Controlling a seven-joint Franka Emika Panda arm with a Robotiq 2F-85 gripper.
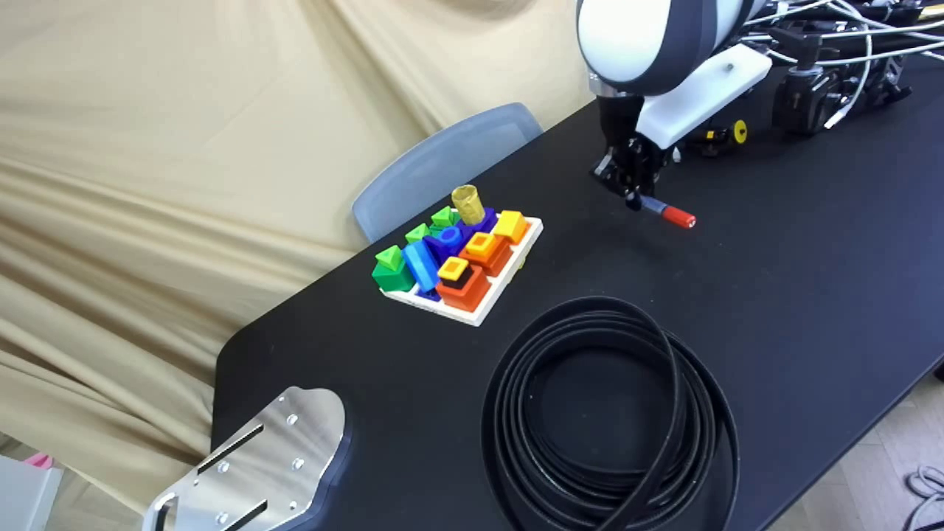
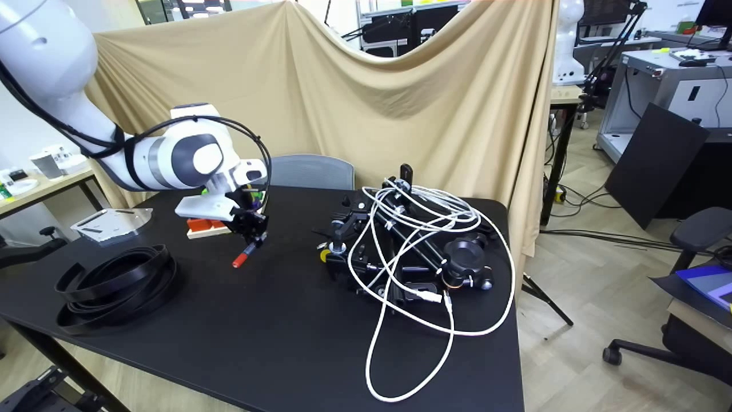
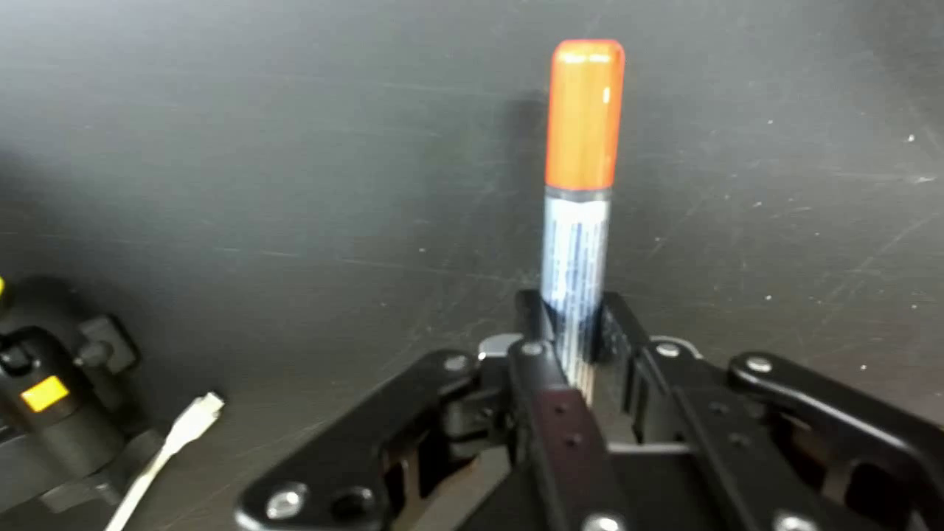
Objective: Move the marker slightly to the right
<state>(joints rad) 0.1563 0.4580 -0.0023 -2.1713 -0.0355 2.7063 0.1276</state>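
The marker has a red-orange cap and a pale, clear-looking barrel with fine print. It shows in both exterior views (image 1: 667, 212) (image 2: 245, 254) and upright in the wrist view (image 3: 579, 236), cap at the top. My gripper (image 3: 571, 313) is shut on the barrel, a finger on each side. The cap end sticks out past the fingertips. The gripper also shows in both exterior views (image 1: 639, 200) (image 2: 256, 240), low over the black table (image 1: 796, 243). A shadow lies beside the cap; whether the marker touches the table I cannot tell. The barrel's rear end is partly hidden between the fingers.
A white board of coloured shape blocks (image 1: 509, 276) stands near the gripper. A coil of black strap (image 1: 509, 413) and a metal plate (image 1: 295, 435) lie farther along. Black camera stands (image 2: 394, 252) with white cables (image 2: 372, 355) lie on the opposite side.
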